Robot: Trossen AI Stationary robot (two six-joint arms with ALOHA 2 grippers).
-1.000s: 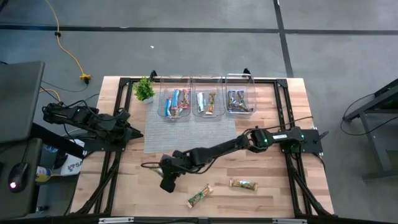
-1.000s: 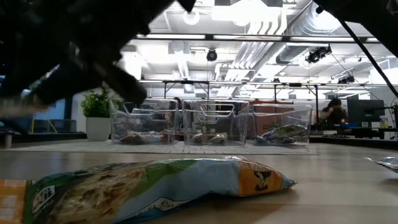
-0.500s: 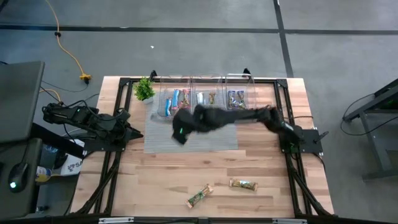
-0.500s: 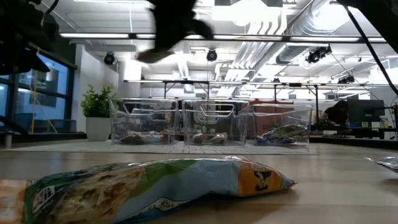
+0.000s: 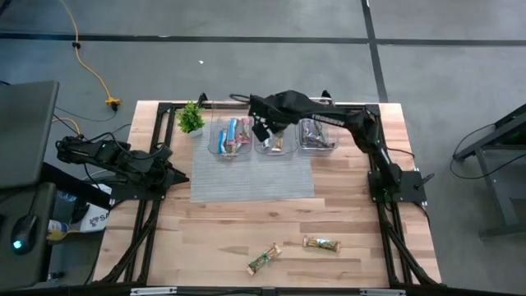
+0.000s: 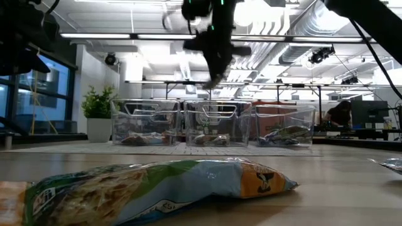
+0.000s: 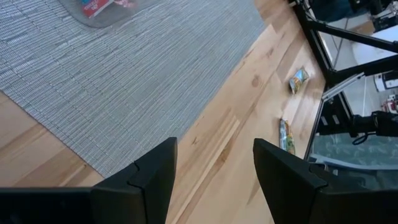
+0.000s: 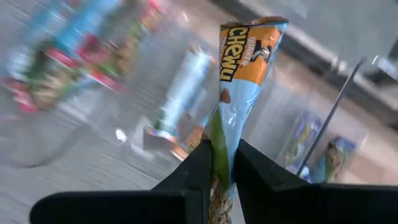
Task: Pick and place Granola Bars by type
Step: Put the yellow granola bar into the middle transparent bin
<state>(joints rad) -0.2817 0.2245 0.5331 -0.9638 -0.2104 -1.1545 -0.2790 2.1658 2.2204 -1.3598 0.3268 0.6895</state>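
Moved: since a second earlier I watched the right arm swing from the worktop's front-left area to the far edge, and the right gripper (image 5: 261, 130) hung over the middle bin (image 5: 274, 136).
Right gripper: its fingers (image 8: 198, 167) were pinched on a granola bar (image 8: 239, 87) with a blue, orange and green wrapper, held up on end.
Only the right wrist view: it alone showed me that held bar; from above the arm hid it, and from table height the gripper (image 6: 213, 75) was a dark blur above the bins.
Left gripper: parked near the worktop's left edge (image 5: 177, 174), fingers (image 7: 155, 180) spread, nothing between them.
Only the left wrist view: grey mat (image 7: 124, 81) and two loose bars (image 7: 298, 79) far across the wood.
Loose bars: two lay near the front edge, one green and tan (image 5: 263, 259), one to its right (image 5: 321, 243); the first filled the foreground at table height (image 6: 157, 188).
Bins: left bin (image 5: 234, 136), middle bin and right bin (image 5: 317, 133) stood in a row on the mat at the far edge, each holding bars.
Around: a potted plant (image 5: 191, 119) stood beside the left bin; a person (image 6: 338, 113) sat in the room beyond.
In the way: I saw the right arm's links cross above the middle and right bins.
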